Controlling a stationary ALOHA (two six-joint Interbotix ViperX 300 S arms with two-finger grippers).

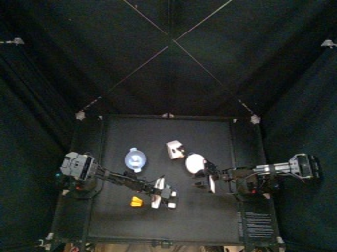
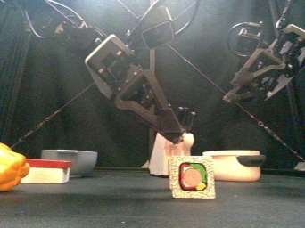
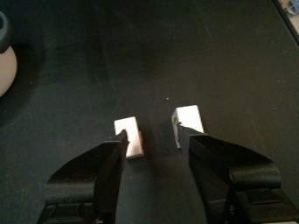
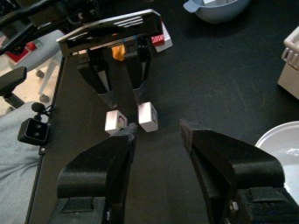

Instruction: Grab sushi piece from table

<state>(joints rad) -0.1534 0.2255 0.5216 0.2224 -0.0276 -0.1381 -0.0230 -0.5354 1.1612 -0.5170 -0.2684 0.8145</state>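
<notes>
The left jaws stand wide apart over two sushi pieces lying side by side near the surface's front edge; closing carelessly could pinch both or knock one away; right jaws also apart, idle.

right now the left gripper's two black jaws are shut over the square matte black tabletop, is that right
Not quite. The left gripper is open, not shut: the left wrist view shows its two black jaws standing well apart, with bare square matte black tabletop between them. It is over the tabletop, as you said.
</notes>
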